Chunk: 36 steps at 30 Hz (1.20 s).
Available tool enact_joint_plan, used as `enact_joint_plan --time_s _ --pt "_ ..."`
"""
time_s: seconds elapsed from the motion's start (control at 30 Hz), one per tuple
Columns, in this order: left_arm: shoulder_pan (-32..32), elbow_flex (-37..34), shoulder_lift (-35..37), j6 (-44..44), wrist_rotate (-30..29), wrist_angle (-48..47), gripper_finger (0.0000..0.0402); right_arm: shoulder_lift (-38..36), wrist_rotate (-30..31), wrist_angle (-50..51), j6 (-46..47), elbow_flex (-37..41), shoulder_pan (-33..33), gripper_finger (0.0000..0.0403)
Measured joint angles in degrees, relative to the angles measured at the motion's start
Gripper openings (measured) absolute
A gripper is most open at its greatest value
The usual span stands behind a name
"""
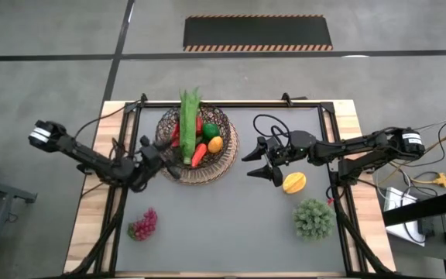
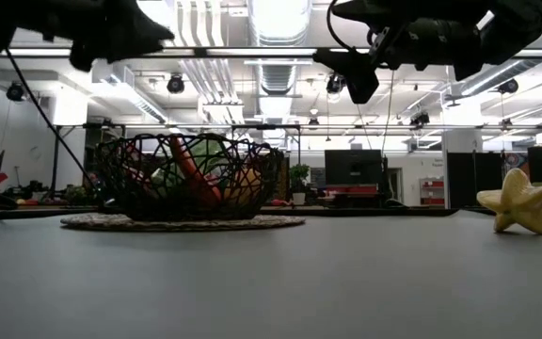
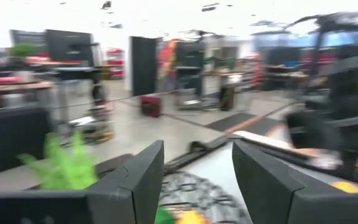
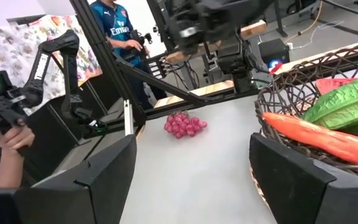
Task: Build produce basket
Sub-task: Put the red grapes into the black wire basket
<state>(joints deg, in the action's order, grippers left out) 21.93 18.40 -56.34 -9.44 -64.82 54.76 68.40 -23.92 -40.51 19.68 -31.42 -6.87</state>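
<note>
Basket (image 1: 197, 146): sits on the counter (image 1: 223, 225) at its far-left part; I see long green stalks (image 1: 187, 124), a carrot (image 1: 199, 155), an orange piece (image 1: 215, 144), a green piece and some red inside. From the low view the wire wall screens most of the contents, so I cannot sort them further there.

Left pincer (image 1: 163, 157): at the basket's near-left rim, fingers (image 3: 143, 180) set partly apart with nothing between them. Its wrist view is smeared; I only make out green leaves and a patch of woven base.

Right pincer (image 1: 260, 163): raised above the counter just right of the basket, fingers (image 4: 98, 171) spread wide, empty. In the low view its tips show just below the frame's top edge.

Yellow star-shaped fruit (image 1: 294, 183): on the counter, just beside the right pincer.

Red grapes (image 1: 143, 224): near-left part of the counter, well apart from the basket.

Green spiky ball (image 1: 313, 218): near-right; I cannot tell what kind of produce it is.

Person (image 4: 114, 25): beyond the counter in the right wrist view, partly hidden by frame bars.
</note>
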Motion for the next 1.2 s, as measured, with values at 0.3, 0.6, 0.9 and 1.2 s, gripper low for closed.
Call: enact_joint_plan --time_s 0.3,0.6,0.9,1.2 --pt "11.54 7.47 -5.72 -0.27 1.80 -0.42 0.0173 0.00 0.00 0.16 -0.17 0.00 0.39 0.0290" --pt "19.85 18.31 -15.46 3.53 -0.90 -7.02 0.0173 0.00 0.00 0.71 -1.07 0.00 0.63 0.0292" --pt "22.93 33.07 -19.88 19.81 -3.77 -38.84 0.0173 0.00 0.00 0.87 -1.26 0.00 0.63 0.0292" --pt "21.51 39.71 -20.02 52.94 17.65 -72.36 0.0173 0.00 -0.01 1.07 -1.87 0.00 0.86 0.0293"
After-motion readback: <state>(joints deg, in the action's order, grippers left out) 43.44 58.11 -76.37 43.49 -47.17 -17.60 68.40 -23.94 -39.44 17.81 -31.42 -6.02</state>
